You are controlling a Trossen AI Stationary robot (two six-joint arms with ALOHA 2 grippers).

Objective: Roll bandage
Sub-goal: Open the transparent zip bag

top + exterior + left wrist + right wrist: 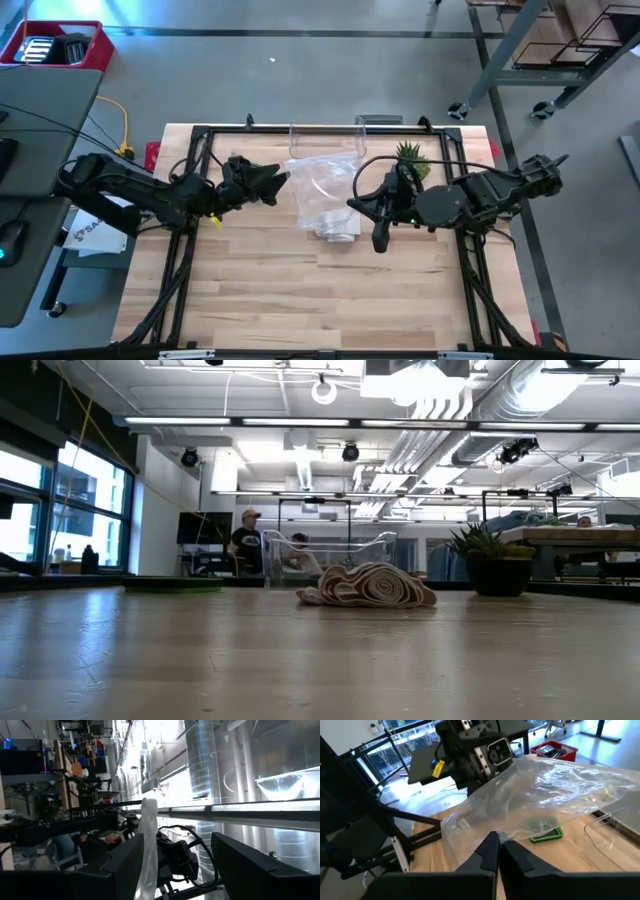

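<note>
The bandage (368, 586) lies on the table as a loose, partly unrolled beige heap (340, 234); no gripper touches it. Above it a clear plastic bag (320, 188) hangs between my two grippers. My right gripper (498, 845) is shut on the bag. My left gripper (177, 840) stands open at the bag's other end (470, 790), and a twisted strip of the bag (148, 832) runs close beside one of its fingers. Neither gripper shows in the low view. My right gripper pinches the bag's near edge (504, 836) between its two fingers. It comes from the table's right side, slanting slightly down. The bag is lifted off the table and spreads away toward my left gripper. My left gripper has the bag's strip beside one finger (127, 862); I cannot tell whether they touch.
A clear plastic box (325, 140) stands at the table's far middle, with a small potted plant (410, 160) to its right. A black frame (190, 240) runs around the tabletop. The near half of the wooden table (320, 300) is bare. People sit in the room beyond (246, 540).
</note>
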